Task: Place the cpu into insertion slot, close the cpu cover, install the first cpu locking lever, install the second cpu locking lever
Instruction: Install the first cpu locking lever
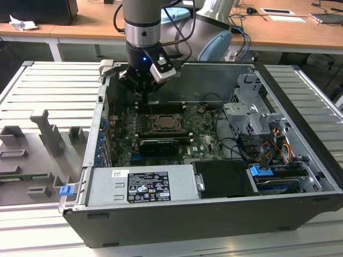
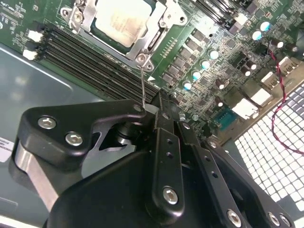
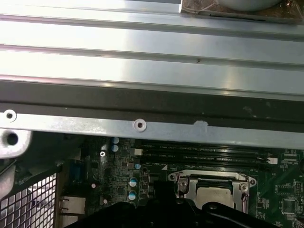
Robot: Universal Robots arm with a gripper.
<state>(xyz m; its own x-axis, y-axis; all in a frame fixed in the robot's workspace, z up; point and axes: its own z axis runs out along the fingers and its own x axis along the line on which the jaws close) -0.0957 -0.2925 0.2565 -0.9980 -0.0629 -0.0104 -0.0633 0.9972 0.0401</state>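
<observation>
1. Black linkage of the tool [image 2: 159,100] lies closest in the second wrist view. Its fingers are drawn narrow, tips together, pinching the free end of a thin wire locking lever [image 2: 142,83].
2. The locking lever runs straight from the fingertips to a hinge at one corner of the insertion slot [image 2: 76,16], and it stands raised off the board. Which of the two levers it is, I cannot tell.
3. The cpu [image 2: 118,19] sits in the insertion slot, its pale grey top showing through the window of the cpu cover [image 2: 154,35], which lies flat around it.
4. Between the insertion slot and the tool, black memory slots [image 2: 90,61] run in rows parallel to the socket's edge.
5. The green motherboard [image 2: 228,61] spreads beyond, dotted with small capacitors. A red-and-black wire pair [image 2: 280,95] curves over it near a perforated grille [image 2: 280,142].
6. In the first wrist view the cpu and its frame lie just inside the wall of the case [image 3: 139,125], with the ribbed metal desk [image 3: 142,47] beyond that wall.
7. In the exterior view the arm [image 1: 142,21] comes down from above into the open case, which lies on its side on the desk. The tool hangs over the far edge of the board, just behind the insertion slot.
8. A power supply [image 1: 142,184] fills the near edge of the case, and a drive cage [image 1: 249,112] stands toward the exterior view's right.
9. Grey fixture blocks [image 1: 48,131] sit on the desk outside the case, on the exterior view's left.
</observation>
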